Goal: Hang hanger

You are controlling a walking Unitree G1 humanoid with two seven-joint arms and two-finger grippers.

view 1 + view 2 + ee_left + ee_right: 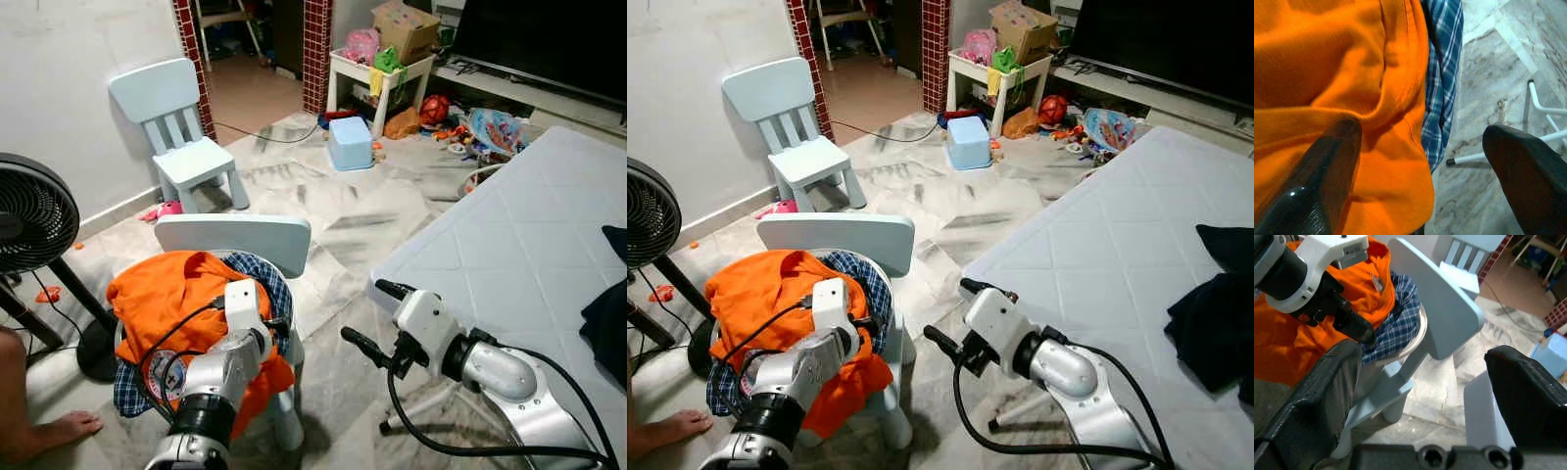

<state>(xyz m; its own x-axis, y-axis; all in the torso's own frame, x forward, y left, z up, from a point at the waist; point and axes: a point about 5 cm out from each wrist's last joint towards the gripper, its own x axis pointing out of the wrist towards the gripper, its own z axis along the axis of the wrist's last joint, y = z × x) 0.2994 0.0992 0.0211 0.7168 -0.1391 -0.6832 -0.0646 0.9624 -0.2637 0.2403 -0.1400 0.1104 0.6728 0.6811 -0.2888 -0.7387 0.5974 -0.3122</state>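
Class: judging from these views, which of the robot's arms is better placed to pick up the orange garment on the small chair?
Probably the left. The left gripper is open right over the orange garment on the chair, while the right gripper, also open, hangs beside the chair.

A black fan (29, 215) is standing near the wall, a pale blue child's chair (181, 137) behind it, toys (460, 122) lying scattered beside the white mattress (509, 255).
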